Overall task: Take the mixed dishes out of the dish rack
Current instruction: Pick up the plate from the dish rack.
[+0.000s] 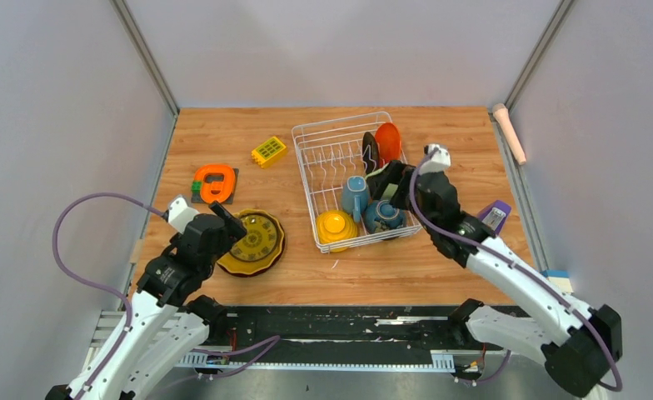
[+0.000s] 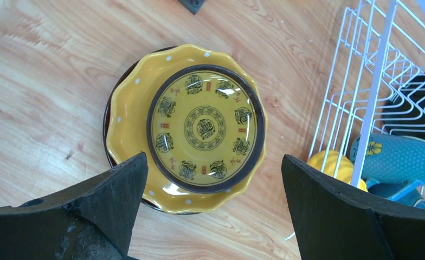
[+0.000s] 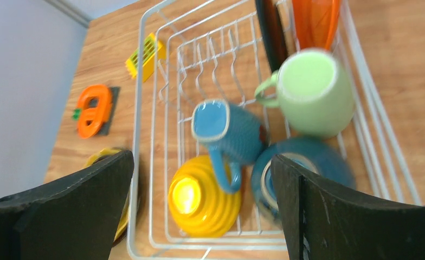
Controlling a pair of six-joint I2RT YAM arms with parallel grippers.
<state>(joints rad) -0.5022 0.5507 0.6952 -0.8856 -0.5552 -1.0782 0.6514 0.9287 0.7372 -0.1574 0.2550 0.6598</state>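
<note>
The white wire dish rack (image 1: 306,167) stands mid-table. It holds an upright orange plate (image 1: 387,142), a dark plate (image 1: 371,152), a blue mug (image 1: 356,197), an upturned yellow bowl (image 1: 337,228) and a dark blue bowl (image 1: 384,217). The right wrist view also shows a pale green mug (image 3: 310,92) beside the blue mug (image 3: 226,130). My right gripper (image 1: 394,185) hovers open and empty over the rack's right half. My left gripper (image 1: 223,221) is open and empty above a stack of yellow plates (image 2: 205,127) on a dark brown plate (image 2: 107,135), on the table left of the rack.
A small yellow studded brick (image 1: 269,151) and an orange round gadget (image 1: 215,182) lie on the table left of the rack. A pink roll (image 1: 508,129) lies at the right wall. A purple object (image 1: 495,215) sits near the right arm. Walls close in three sides.
</note>
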